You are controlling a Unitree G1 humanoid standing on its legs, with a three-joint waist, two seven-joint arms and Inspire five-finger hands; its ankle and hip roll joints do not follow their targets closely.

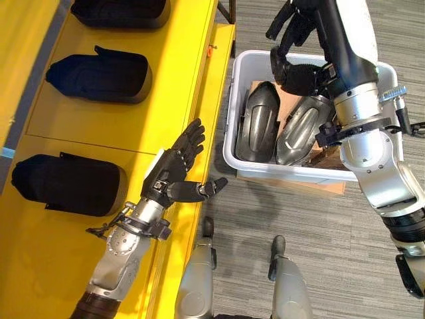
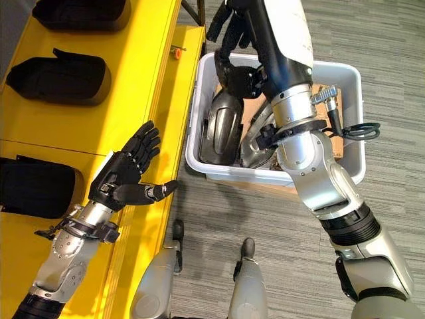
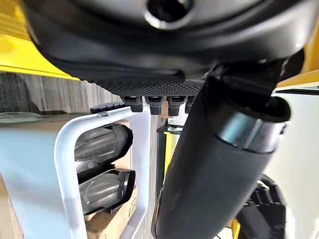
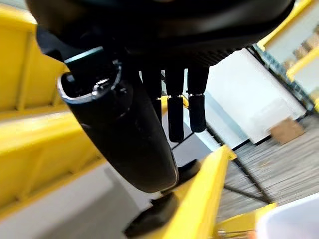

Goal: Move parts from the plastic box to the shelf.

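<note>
Shelf [image 1: 166, 80] runs yellow along your left, with three black parts [image 1: 99, 76] already lying on it in a row, each with its long axis across the shelf. Beside its edge, on the grey floor [image 1: 265, 219], sits the white box [image 1: 232, 143], resting on a piece of cardboard [image 1: 319, 185]. Inside it you have two shiny dark parts [image 1: 260, 123] side by side, long axes running front to back, tilted against the box wall. Your right arm reaches across the box, hiding much of the second part. Your right hand [image 1: 292, 26] hangs over the box's far rim, fingers loosely curled, holding nothing. Your left hand [image 1: 174, 169] hovers at the shelf's edge, fingers spread straight, empty.
</note>
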